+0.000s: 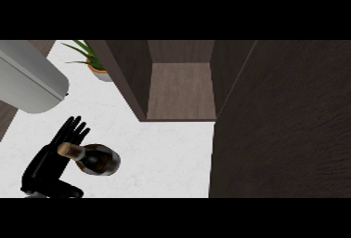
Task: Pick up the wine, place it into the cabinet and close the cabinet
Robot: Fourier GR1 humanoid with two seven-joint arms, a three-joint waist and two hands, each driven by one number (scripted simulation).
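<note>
Left hand [51, 160]: black throughout, glossy finish, slender tapered fingers [74, 128]. Grey rounded cylindrical object [27, 81] at upper left.

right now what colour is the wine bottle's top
Tan, like cork, on the dark wine bottle beside the left hand; the head view shows it best.

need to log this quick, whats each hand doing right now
Left hand: open, fingers straight, beside the wine bottle on the counter, not curled round it.
Right hand: not in view.
</note>
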